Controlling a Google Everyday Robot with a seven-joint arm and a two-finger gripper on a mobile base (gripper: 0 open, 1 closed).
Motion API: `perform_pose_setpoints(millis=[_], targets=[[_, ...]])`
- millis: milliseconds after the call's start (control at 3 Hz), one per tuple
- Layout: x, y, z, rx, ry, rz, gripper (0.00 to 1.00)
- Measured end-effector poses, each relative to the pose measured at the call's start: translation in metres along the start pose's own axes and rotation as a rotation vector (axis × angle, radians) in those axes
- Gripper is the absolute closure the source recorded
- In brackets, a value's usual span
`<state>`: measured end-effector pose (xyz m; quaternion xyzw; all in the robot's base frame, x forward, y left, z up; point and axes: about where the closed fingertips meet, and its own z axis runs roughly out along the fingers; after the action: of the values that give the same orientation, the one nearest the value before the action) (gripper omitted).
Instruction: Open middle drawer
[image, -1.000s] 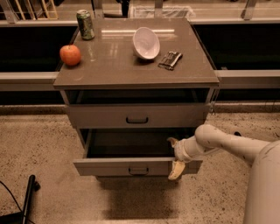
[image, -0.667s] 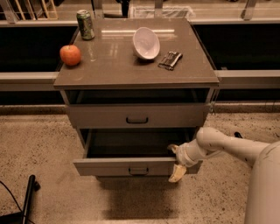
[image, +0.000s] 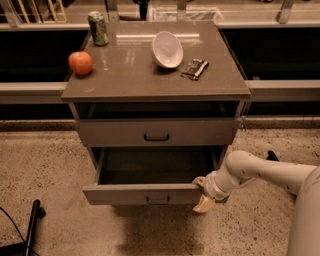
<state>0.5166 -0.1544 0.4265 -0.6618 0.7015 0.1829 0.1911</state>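
The middle drawer (image: 125, 194) is pulled out of the cabinet, its dark inside showing and its small black loop handle (image: 158, 200) facing me. My gripper (image: 202, 193) is at the right end of the drawer's front panel. One finger (image: 199, 181) sits behind the panel and the cream finger (image: 204, 204) in front, still part open around the panel's edge. My white arm (image: 260, 172) reaches in from the right. The taller top drawer (image: 156, 131) above is closed. The lowest drawer is hidden under the open one.
On the cabinet top (image: 125, 82) stand an apple (image: 81, 63), a green can (image: 98, 28), a tilted white bowl (image: 167, 49) and a small dark packet (image: 194, 68). A black pole (image: 32, 225) lies on the speckled floor at the lower left. Low ledges run behind the cabinet.
The middle drawer has come out a little further toward me, with my gripper moving along with its right end. Everything on the cabinet top has stayed put.
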Motion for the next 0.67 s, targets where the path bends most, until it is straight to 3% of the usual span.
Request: perform_pose_setpoints(millis=[667], targets=[[-0.006, 0.021, -0.019, 0.008, 0.047, 0.002, 0.48]])
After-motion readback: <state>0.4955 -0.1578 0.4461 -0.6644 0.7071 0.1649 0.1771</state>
